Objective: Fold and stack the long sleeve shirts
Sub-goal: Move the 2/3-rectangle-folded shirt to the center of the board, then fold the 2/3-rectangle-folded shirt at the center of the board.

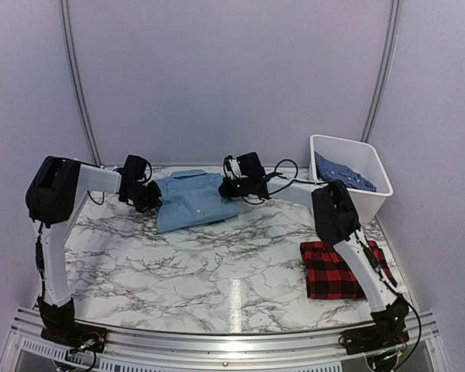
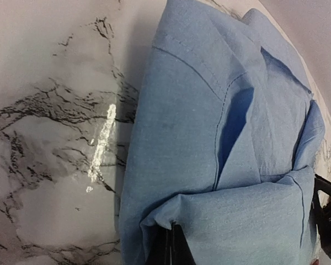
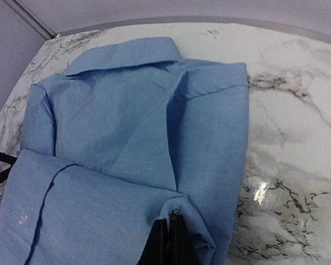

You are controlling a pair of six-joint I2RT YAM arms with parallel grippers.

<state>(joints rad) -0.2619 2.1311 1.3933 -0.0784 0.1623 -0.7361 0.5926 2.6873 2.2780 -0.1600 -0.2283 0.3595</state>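
The plain light blue shirt lies partly folded at the back middle of the marble table. My left gripper is shut on its left edge, pinching a fold of the cloth. My right gripper is shut on its right edge, pinching a corner fold. The red-and-black plaid shirt lies folded at the front right, partly behind my right arm. The darker blue patterned shirt lies inside the white bin.
The white plastic bin stands at the back right corner. Grey walls enclose the table on three sides. A metal rail runs along the near edge.
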